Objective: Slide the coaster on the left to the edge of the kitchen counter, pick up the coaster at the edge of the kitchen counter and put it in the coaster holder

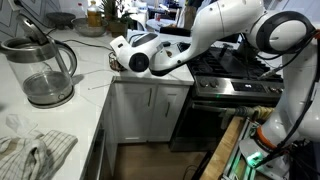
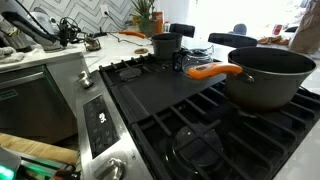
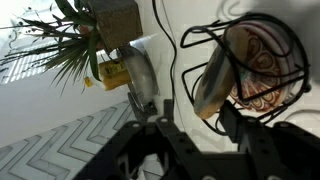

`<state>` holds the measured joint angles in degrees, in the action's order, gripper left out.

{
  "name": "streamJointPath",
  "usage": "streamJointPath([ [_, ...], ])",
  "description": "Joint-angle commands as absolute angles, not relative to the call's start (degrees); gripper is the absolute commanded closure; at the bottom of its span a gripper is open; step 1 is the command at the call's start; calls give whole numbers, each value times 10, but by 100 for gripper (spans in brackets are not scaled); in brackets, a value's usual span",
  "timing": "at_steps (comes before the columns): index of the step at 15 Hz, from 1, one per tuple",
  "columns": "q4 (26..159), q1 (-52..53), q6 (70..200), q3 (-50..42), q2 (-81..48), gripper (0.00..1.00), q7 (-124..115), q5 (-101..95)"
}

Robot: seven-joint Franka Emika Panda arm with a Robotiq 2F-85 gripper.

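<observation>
In the wrist view a brown coaster (image 3: 212, 82) stands tilted on edge at the rim of the dark wire coaster holder (image 3: 200, 32). A patterned disc (image 3: 262, 70) lies inside the holder. My gripper (image 3: 185, 102) is open. Its right fingertip (image 3: 228, 118) is just below the tilted coaster, and the left fingertip (image 3: 143, 92) stands well apart from it. In an exterior view the gripper (image 1: 124, 56) hovers low over the white kitchen counter (image 1: 90, 110) near its corner by the stove. The holder is partly hidden behind the gripper there.
A glass kettle (image 1: 45, 70) stands on the counter to the left, with a crumpled towel (image 1: 35, 150) near the front. The black stove (image 1: 232, 78) is beside the counter and carries a large pot (image 2: 270, 75). A potted plant (image 3: 60, 50) and a yellow object (image 3: 115, 74) stand by the tiled wall.
</observation>
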<state>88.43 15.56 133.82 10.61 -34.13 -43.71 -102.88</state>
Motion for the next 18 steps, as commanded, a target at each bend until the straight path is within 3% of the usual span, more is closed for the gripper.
streamJointPath([
  [1, 874, 150, 1354, 107, -347, 33, -417, -1026],
  [3, 872, 151, 1353, 108, -344, 29, -412, -1022],
  [5, 868, 151, 1350, 110, -341, 4, -403, -1013],
  [6, 866, 150, 1349, 111, -339, 0, -395, -1007],
  [13, 854, 153, 1334, 111, -327, 0, -314, -932],
  [18, 840, 129, 1249, 165, -288, 0, -188, -720],
])
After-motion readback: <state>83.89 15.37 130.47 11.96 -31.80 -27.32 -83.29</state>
